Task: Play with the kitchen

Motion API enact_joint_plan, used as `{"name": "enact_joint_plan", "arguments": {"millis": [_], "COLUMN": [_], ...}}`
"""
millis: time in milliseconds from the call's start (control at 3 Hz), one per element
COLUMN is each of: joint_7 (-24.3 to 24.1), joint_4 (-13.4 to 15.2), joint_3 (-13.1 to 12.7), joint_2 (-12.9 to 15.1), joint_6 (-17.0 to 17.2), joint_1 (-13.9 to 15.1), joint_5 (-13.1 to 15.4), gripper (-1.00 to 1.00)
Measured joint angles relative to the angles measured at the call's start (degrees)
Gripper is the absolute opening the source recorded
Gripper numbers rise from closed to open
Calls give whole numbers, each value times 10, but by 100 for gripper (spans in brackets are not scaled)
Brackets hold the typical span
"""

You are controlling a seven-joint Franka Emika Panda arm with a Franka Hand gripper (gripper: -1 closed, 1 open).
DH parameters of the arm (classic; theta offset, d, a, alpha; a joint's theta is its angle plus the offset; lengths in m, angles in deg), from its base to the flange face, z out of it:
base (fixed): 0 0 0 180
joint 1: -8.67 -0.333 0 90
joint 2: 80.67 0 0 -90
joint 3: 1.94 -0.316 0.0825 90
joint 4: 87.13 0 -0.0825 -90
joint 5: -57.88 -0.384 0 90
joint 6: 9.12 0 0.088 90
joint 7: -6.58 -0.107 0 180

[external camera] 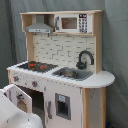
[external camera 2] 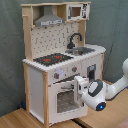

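The kitchen stands on a wooden floor against a grey backdrop, with its stovetop at counter level and its faucet over the sink. In the second exterior view, the gripper sits at the oven door, close against the door's upper right corner. From the gripper, the door panel lies at about 7 o'clock. In the first exterior view, the door hangs swung partly outward. Whether the fingers are clamped on the door edge or released cannot be determined. Any coming swing of the door likely depends on this contact at its free edge.
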Motion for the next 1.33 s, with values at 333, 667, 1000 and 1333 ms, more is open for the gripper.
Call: {"name": "enact_joint_plan", "arguments": {"millis": [333, 667, 1000, 1333], "joint_7": [30, 61, 89, 123], "joint_4": [-15, -31, -48, -54], "joint_3": [-12, -22, -31, -35], "joint_2": [0, 0, -1, -1], "joint_6": [22, 40, 57, 65], "joint_1": [0, 0, 0, 0], "joint_5": [-44, -87, -130, -147], "gripper": [-100, -100, -100, -100]}}
